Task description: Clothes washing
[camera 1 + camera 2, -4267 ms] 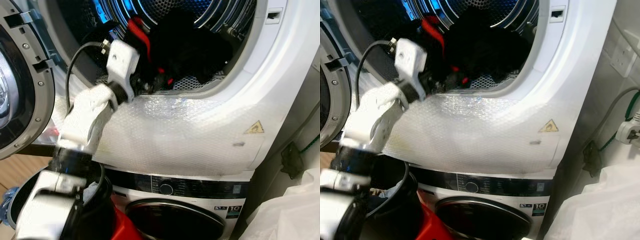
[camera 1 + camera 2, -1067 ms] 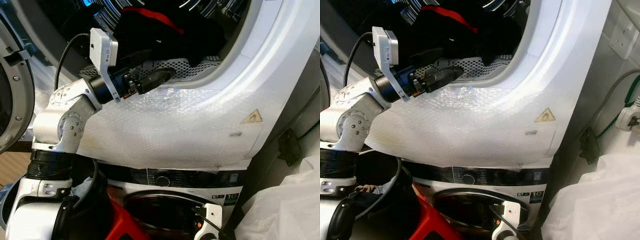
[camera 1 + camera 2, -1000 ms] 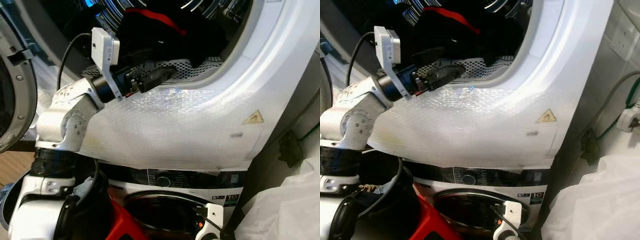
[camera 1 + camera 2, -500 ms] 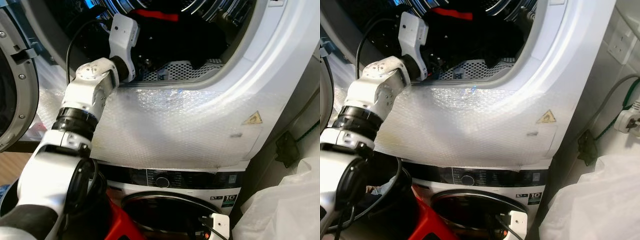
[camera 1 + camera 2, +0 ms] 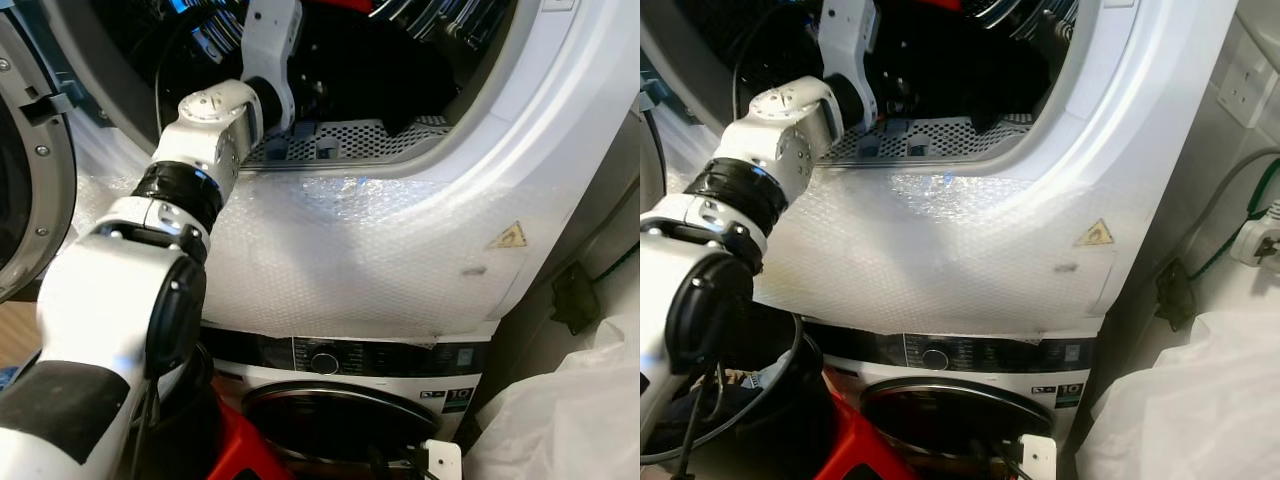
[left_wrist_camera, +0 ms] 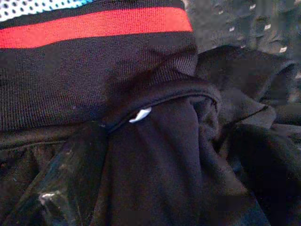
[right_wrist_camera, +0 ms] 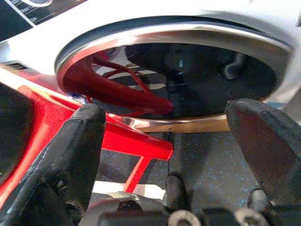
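Note:
A heap of black clothes (image 5: 380,65) lies inside the upper machine's drum (image 5: 1040,30). One piece has a red stripe (image 6: 94,22). My left arm (image 5: 215,120) reaches over the rim, and my left gripper (image 5: 316,94) is buried against the dark cloth. In the left wrist view one glossy black finger (image 6: 63,186) presses into the black fabric, which covers the rest. My right gripper (image 7: 164,113) hangs low before the lower machine's round door (image 7: 178,70), open and holding nothing.
Bubble wrap (image 5: 350,250) covers the upper machine's front below the perforated rim grille (image 5: 350,135). Its door (image 5: 30,170) stands open at the left. A red frame (image 5: 240,455) sits at the lower left, a white bag (image 5: 570,420) at the right, and wall sockets (image 5: 1250,90) with cables beyond.
My left arm has swung up from the rim and pushed deeper into the drum, and the black clothes now sit further back. The right wrist has risen a little.

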`<state>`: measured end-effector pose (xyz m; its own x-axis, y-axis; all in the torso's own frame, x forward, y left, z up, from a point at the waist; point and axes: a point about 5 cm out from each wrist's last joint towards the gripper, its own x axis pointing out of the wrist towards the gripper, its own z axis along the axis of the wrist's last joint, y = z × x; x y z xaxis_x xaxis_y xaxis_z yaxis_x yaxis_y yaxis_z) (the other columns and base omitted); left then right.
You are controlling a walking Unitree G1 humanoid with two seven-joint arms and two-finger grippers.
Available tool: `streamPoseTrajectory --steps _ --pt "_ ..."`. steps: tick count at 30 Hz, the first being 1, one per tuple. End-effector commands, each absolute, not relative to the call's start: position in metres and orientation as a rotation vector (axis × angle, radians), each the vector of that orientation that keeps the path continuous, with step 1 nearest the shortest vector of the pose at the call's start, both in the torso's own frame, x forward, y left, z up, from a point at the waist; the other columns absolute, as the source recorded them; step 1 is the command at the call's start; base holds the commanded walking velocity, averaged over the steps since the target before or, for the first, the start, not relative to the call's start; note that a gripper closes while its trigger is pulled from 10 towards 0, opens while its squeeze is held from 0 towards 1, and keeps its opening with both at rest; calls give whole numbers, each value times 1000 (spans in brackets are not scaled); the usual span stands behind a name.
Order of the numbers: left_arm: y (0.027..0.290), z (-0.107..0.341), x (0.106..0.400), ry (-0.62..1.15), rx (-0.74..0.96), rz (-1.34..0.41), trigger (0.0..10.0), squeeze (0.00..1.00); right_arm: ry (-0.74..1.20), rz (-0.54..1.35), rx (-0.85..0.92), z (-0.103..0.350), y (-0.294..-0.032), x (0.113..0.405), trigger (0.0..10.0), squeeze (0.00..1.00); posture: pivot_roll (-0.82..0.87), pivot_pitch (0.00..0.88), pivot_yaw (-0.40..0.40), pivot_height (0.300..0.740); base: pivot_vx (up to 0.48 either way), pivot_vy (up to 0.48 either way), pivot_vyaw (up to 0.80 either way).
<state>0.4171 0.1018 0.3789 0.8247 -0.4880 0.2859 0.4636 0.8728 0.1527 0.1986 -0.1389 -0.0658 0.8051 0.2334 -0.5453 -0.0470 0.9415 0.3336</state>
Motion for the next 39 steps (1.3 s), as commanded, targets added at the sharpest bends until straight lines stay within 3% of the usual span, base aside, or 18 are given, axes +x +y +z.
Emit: streamPoseTrajectory --steps 1,8,14,19,22,26,31,39 --pt "125 386 419 -334 62 -364 10000 0 620 156 299 -68 -142 191 10000 0 -202 101 125 740 0 0 0" --pt "168 383 421 -327 64 -141 10000 0 641 144 270 -73 -155 179 10000 0 -216 97 87 740 0 0 0" --pt "180 381 420 -331 74 -110 10000 0 631 161 268 -69 -150 187 10000 0 -193 77 73 740 0 0 0" --pt "167 394 416 -400 71 -252 10000 0 630 157 268 -67 -146 193 10000 0 -166 68 72 740 0 0 0" --pt "155 428 402 -585 46 -436 10000 0 615 159 280 -64 -139 202 10000 0 -142 60 80 740 0 0 0" --pt "160 440 392 -694 97 -496 10000 0 623 156 294 -63 -131 205 10000 0 -106 21 85 740 0 0 0" --pt "166 441 370 -849 176 -734 10000 0 657 161 312 -64 -119 208 10000 0 -36 0 100 740 0 0 0" --pt "155 441 326 -881 141 -1072 10000 0 703 198 287 -64 -108 211 10000 0 41 0 131 740 0 0 0"
